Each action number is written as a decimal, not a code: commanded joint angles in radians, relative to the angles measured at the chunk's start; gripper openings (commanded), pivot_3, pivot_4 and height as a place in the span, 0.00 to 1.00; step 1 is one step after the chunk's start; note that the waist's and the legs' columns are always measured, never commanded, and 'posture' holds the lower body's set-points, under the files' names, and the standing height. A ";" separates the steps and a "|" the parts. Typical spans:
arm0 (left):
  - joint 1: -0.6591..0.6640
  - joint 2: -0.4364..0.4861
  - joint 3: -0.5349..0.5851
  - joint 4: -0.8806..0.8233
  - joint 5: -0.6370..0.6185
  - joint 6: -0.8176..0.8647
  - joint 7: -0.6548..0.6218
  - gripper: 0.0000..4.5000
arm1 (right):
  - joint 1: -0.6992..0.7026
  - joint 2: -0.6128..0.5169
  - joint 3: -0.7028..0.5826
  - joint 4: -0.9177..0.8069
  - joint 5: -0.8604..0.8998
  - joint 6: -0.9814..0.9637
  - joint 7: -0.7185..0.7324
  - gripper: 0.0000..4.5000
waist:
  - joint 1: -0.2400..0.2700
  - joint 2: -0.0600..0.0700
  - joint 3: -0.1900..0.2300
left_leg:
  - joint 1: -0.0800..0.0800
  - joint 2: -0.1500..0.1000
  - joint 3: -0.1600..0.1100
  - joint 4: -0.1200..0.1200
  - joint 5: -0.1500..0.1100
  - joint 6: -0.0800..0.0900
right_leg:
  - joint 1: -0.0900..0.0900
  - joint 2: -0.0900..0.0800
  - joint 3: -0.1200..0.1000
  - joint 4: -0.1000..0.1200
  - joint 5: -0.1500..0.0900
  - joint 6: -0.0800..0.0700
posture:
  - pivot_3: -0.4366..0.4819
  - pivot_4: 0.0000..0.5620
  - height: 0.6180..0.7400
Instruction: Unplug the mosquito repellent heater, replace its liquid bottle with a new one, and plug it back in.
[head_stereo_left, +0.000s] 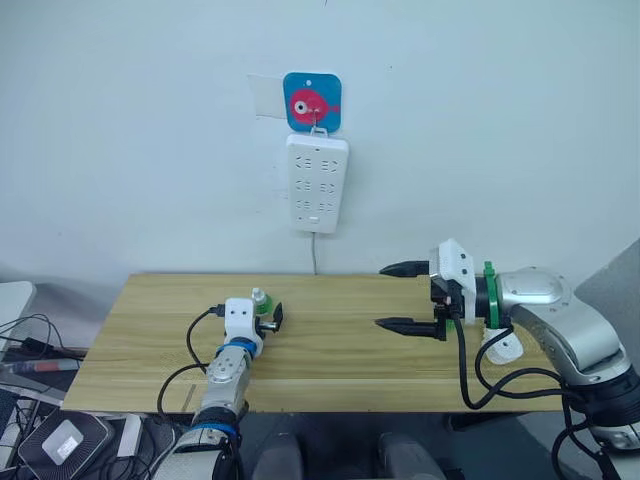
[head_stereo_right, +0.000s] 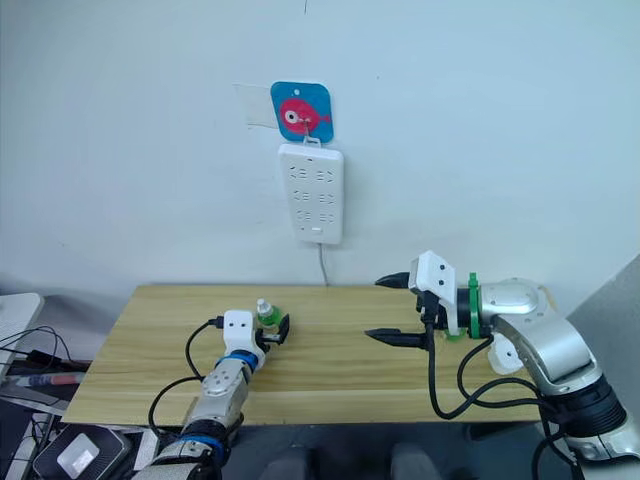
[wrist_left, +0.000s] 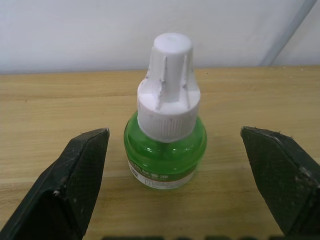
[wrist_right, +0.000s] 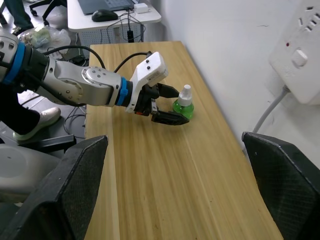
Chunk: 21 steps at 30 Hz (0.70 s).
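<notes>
Left wrist view: left pincer (wrist_left: 175, 185) gapes around the upright bottle (wrist_left: 166, 135) on the counter (wrist_left: 50, 105); right pincer (head_stereo_left: 405, 297) hangs released. Bottle looks light, rigid, slick; grip the green body.

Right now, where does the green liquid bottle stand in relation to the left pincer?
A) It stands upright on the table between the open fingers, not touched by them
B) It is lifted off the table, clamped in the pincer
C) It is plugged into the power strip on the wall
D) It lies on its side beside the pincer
A: the green liquid bottle stands upright on the table, and the left pincer is open, with a gap on each side of the bottle.
</notes>
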 joint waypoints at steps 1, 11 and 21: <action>-0.037 0.017 0.018 0.044 -0.005 -0.040 -0.011 1.00 | -0.008 -0.011 -0.039 -0.041 0.023 0.017 -0.002 1.00 | -0.004 0.000 0.000 | 0.000 0.000 0.000 0.000 0.000 0.000 | 0.000 0.000 0.000 0.000 0.000 0.000 | 0.40 0.21 1.00; -0.078 0.014 0.022 0.119 0.001 -0.078 -0.020 1.00 | -0.001 -0.047 -0.069 -0.127 0.073 0.125 -0.014 1.00 | -0.016 -0.006 0.016 | 0.000 0.000 0.000 0.000 0.000 0.000 | 0.000 0.000 0.000 0.000 -0.001 0.001 | 0.38 0.32 1.00; -0.117 0.018 0.018 0.169 0.015 -0.075 0.006 1.00 | -0.050 -0.026 -0.109 -0.193 0.170 0.245 -0.076 1.00 | -0.018 -0.007 0.060 | -0.004 0.000 -0.001 0.000 0.000 -0.001 | -0.002 -0.001 -0.002 0.000 -0.001 0.001 | 0.39 0.40 1.00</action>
